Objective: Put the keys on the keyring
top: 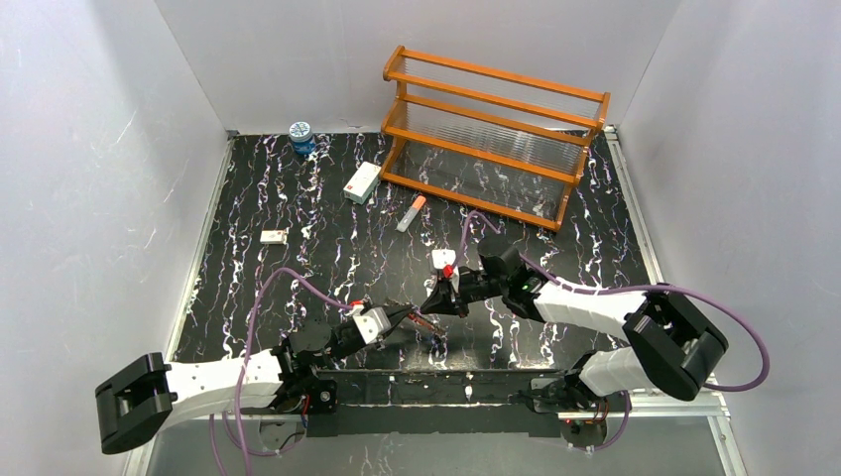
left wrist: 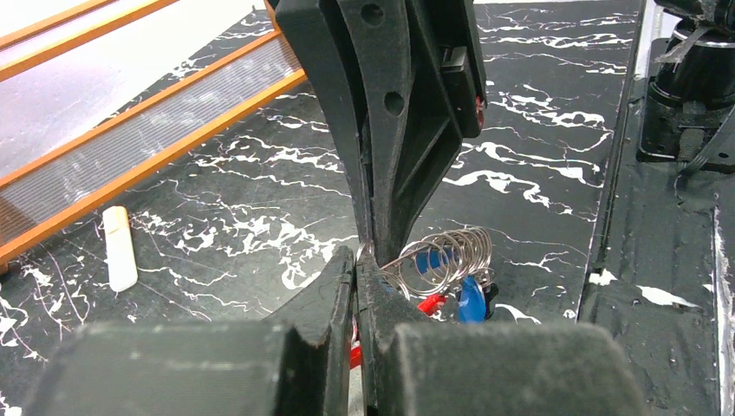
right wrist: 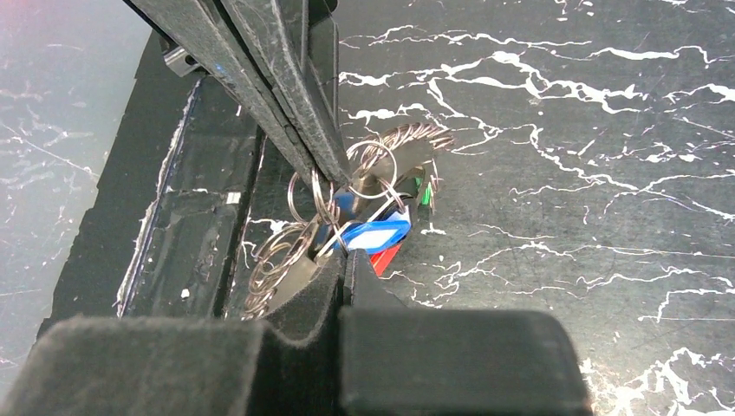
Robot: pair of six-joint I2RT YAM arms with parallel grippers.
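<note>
My left gripper (top: 415, 319) and right gripper (top: 436, 305) meet tip to tip low over the table's near middle, above the bunch of keys (top: 436, 342). In the left wrist view the left gripper (left wrist: 357, 260) is shut on the keyring's thin wire, whose red part (left wrist: 431, 302) shows beside the jaws. Silvery split rings (left wrist: 451, 256) and a blue key head (left wrist: 471, 299) hang just beyond. In the right wrist view the right gripper (right wrist: 344, 253) is shut on a thin silver ring next to the blue-headed key (right wrist: 374, 236). A green head (right wrist: 423, 192) peeks out behind it.
An orange wooden rack (top: 496, 134) stands at the back right. An orange-and-white tube (top: 411, 213), a white box (top: 362, 182), a blue jar (top: 301, 137) and a small white piece (top: 274, 236) lie on the marbled black mat. White walls enclose the table.
</note>
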